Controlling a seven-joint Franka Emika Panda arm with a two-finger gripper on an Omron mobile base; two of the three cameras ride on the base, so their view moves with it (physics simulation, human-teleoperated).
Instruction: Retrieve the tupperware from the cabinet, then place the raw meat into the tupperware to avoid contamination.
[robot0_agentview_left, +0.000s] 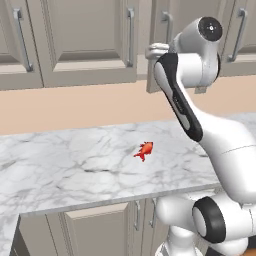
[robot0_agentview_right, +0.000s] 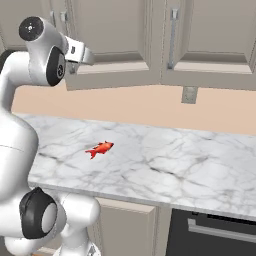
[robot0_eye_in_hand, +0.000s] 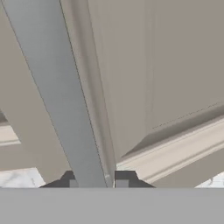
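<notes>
My gripper is raised to the cabinet and shut on its long vertical metal bar handle, which runs between the two dark fingertips. The door that carries the handle stands slightly ajar. My arm partly covers the hand in the left base view. The raw meat, a small red-orange fish-shaped piece, lies on the marble counter well below the gripper, also seen as the raw meat from the right. The tupperware is hidden.
More wall cabinet doors with bar handles flank the gripped one. A wall outlet sits on the beige backsplash. Base cabinet doors and a dark appliance front lie under the counter edge.
</notes>
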